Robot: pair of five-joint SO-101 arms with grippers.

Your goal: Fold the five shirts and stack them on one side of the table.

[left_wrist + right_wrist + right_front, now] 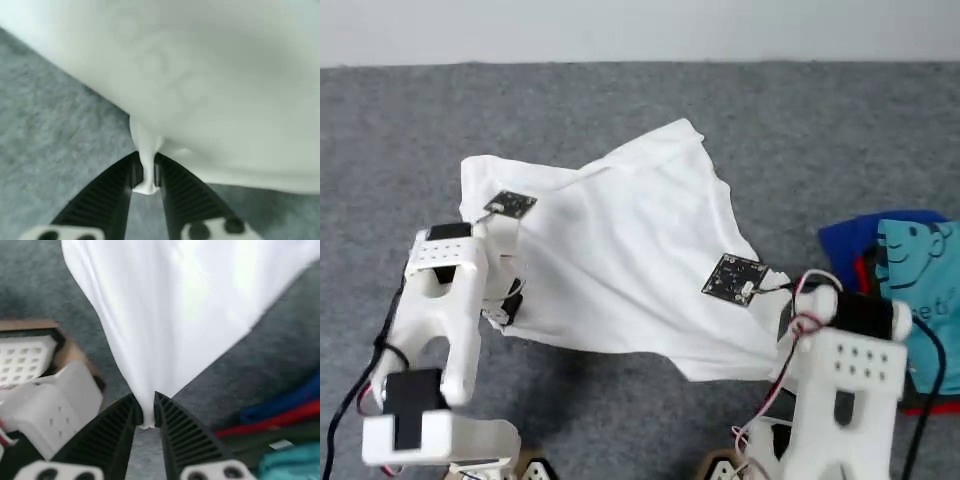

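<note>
White shirt (200, 75) in L hand (145, 172)

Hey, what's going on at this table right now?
Two robot arms are handling a white shirt over the grey table. The left gripper is shut on a pinch of its fabric on one side. The right gripper is shut on a pinch on the other, so the shirt is spread between them and appears partly lifted. A pile of coloured shirts lies beside the right arm.

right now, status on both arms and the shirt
Left gripper and right gripper both shut on the white shirt. Shirt stretched between them. Coloured shirt pile close by right gripper.
</note>
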